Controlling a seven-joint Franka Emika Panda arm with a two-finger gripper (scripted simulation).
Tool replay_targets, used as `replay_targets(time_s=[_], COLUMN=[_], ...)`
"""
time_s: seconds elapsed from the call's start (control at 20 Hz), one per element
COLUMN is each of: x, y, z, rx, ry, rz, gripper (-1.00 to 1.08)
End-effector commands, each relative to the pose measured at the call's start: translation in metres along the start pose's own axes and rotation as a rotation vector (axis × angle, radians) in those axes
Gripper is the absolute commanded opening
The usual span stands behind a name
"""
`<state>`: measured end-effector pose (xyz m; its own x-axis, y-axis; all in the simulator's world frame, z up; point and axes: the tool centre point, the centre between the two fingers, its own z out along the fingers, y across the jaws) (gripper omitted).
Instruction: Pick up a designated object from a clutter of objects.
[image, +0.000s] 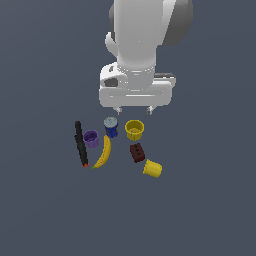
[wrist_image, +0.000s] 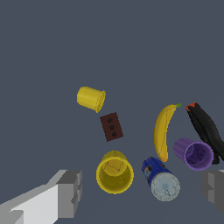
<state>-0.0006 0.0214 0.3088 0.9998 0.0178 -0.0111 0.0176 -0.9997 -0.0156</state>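
Yellow cup (image: 152, 169) on its side looks light and slippery, so pinch its sides; your gripper (image: 134, 109) is spread wide.

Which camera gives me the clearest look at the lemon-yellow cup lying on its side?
The wrist view: the lemon-yellow cup appears larger there, its open mouth and tapered wall clear, apart from the dark red brick. The exterior view shows it smaller, also unobstructed, lying tipped beyond the brick.

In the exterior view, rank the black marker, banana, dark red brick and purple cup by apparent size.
1. Black marker, longest.
2. Banana, somewhat shorter.
3. Dark red brick and purple cup: these look alike, so no ranking between them.
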Motion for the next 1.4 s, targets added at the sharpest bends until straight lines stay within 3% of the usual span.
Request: replay_targets(time_s=[0.0,0.8,1.35], x=[0.0,0.011,0.042], y=[0.0,-0.019,-0.037], z=[0.0,0.006,0.058], rx=[0.0,-0.021,-0.018], ry=[0.0,0.014,0.014], rz=[0.0,-0.039,0.065], gripper=[1.0,1.0,1.0])
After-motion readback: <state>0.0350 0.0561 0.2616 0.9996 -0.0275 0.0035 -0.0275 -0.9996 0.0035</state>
